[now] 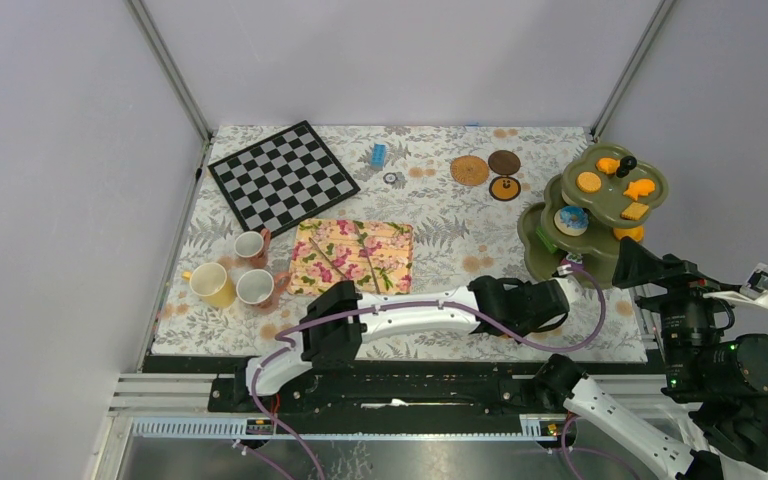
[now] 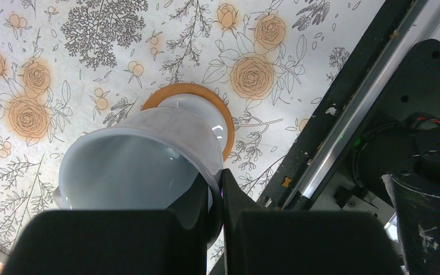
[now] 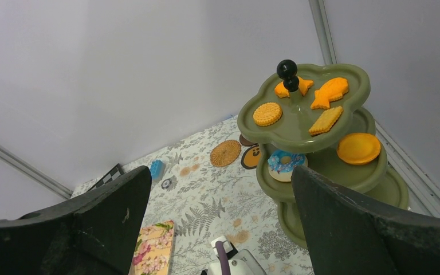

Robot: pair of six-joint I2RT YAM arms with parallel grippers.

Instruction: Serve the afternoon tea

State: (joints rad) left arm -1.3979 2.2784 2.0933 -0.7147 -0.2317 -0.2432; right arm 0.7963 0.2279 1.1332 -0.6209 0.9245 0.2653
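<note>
your left gripper (image 2: 217, 197) is clamped on the rim of the grey-blue mug (image 2: 137, 166), one finger inside and one outside. the mug is over a brown coaster (image 2: 222, 112). it looks light, stiff and slick, so a wall pinch suits it. the top view hides both under the wrist. your right gripper (image 3: 217, 189) gapes wide, empty.

walls (image 1: 60, 200): plain grey | frame posts (image 1: 168, 65): alu | tbl cloth (image 1: 440, 220): floral, wht/grey | light: even

Got three mugs (image 1: 255, 287) at 9 o'clock, chessboard (image 1: 282, 177) at 11, coasters (image 1: 469, 170) at 1, pastries (image 1: 588, 182) on tiered stand (image 1: 610, 200) at 3, mat (image 1: 352, 256) mid-table.
</note>
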